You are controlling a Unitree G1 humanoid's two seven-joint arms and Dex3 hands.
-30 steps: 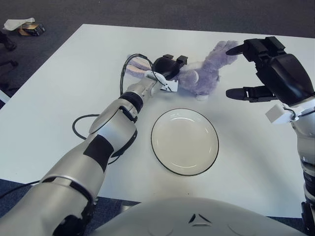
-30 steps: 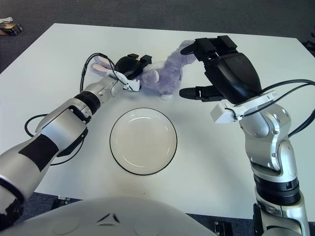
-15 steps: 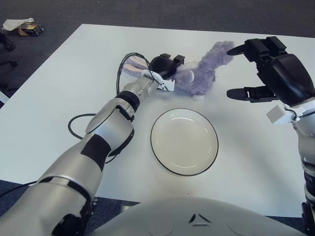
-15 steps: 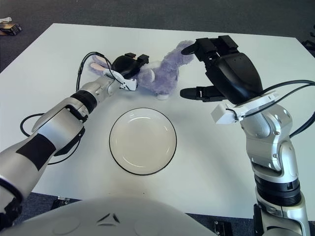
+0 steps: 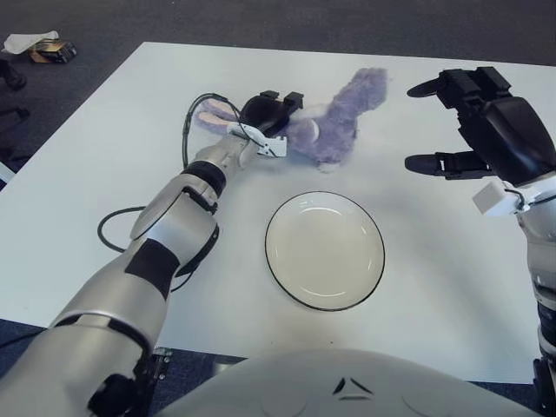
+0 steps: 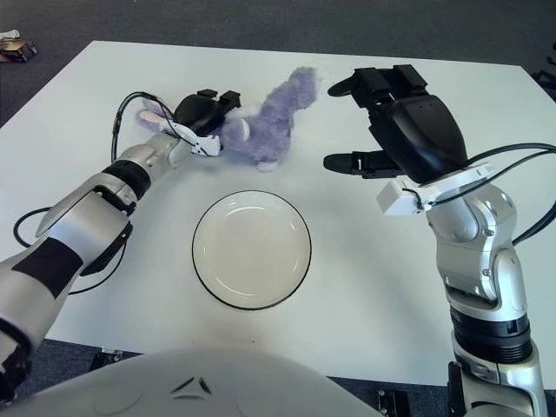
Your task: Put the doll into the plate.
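Observation:
The doll, a purple plush rabbit (image 5: 334, 122), lies on the white table beyond the plate, its pink-lined ears (image 5: 211, 111) pointing left. My left hand (image 5: 269, 113) is shut on the doll's head end. A white plate with a dark rim (image 5: 325, 249) sits in the middle of the table, nearer to me than the doll, with nothing in it. My right hand (image 5: 452, 126) hovers to the right of the doll with its fingers spread, apart from the plush.
Black cables (image 5: 113, 234) trail along my left arm over the table. The table's far edge (image 5: 261, 48) meets dark carpet. A small box and paper (image 5: 39, 45) lie on the floor at far left.
My left hand has dragged the doll leftward across the table, away from my right hand. The right hand has barely moved and the gap to the doll has widened.

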